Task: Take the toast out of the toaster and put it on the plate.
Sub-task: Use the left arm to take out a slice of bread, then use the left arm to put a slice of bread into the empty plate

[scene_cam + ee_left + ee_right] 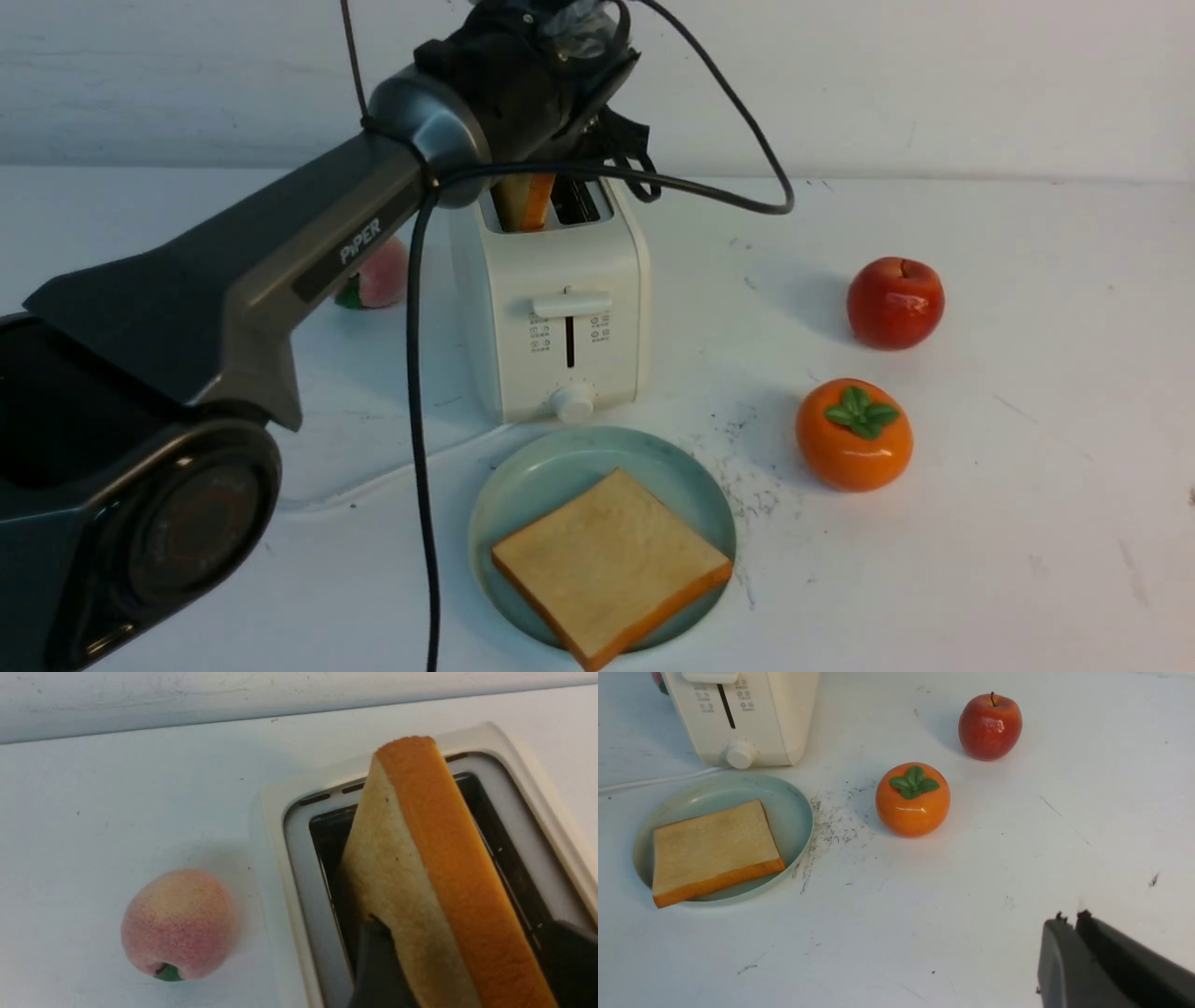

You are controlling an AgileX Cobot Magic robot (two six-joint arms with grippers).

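Nearest, the plate (560, 467) has one slice (611, 565) lying flat, and the right hand (1071, 917) is pinched shut on nothing, well off to the right. Behind stands the toaster (504, 308), with the toast (420, 882) upright in its left slot (crust edge on top). The left hand (462, 921) is right over it, a finger (373, 970) on each flat side; I cannot tell if it squeezes.

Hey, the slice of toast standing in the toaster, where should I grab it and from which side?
Probably the top part of the toast that sticks out of the toaster, pinched across its two broad flat faces, coming straight down from above. The toaster hides the rest, and the slice stands on edge, leaning slightly, so only that upper part is free.
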